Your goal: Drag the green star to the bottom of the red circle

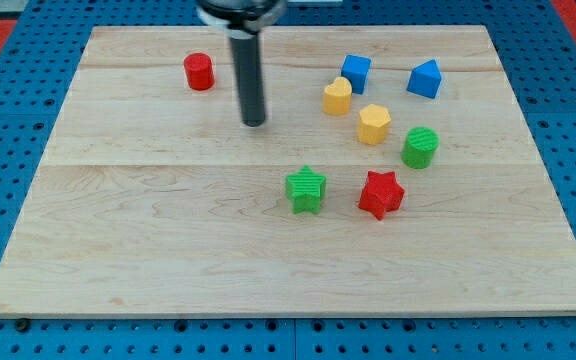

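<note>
The green star (306,189) lies near the middle of the wooden board (148,240). The red circle (199,72), a short cylinder, stands at the view's upper left. My tip (254,123) rests on the board between them, to the right of and below the red circle, and above and to the left of the green star. It touches neither block.
A red star (381,194) lies just right of the green star. A green cylinder (420,147), a yellow hexagon (374,124), a yellow heart-like block (337,96), a blue cube (356,73) and a blue triangular block (425,79) sit at the upper right.
</note>
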